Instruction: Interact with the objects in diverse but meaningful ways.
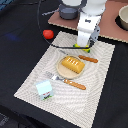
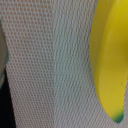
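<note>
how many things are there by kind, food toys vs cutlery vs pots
food toys: 4 – bread loaf, banana, red fruit, carton
cutlery: 2 seen – fork, knife
pots: 2 –
total: 8
</note>
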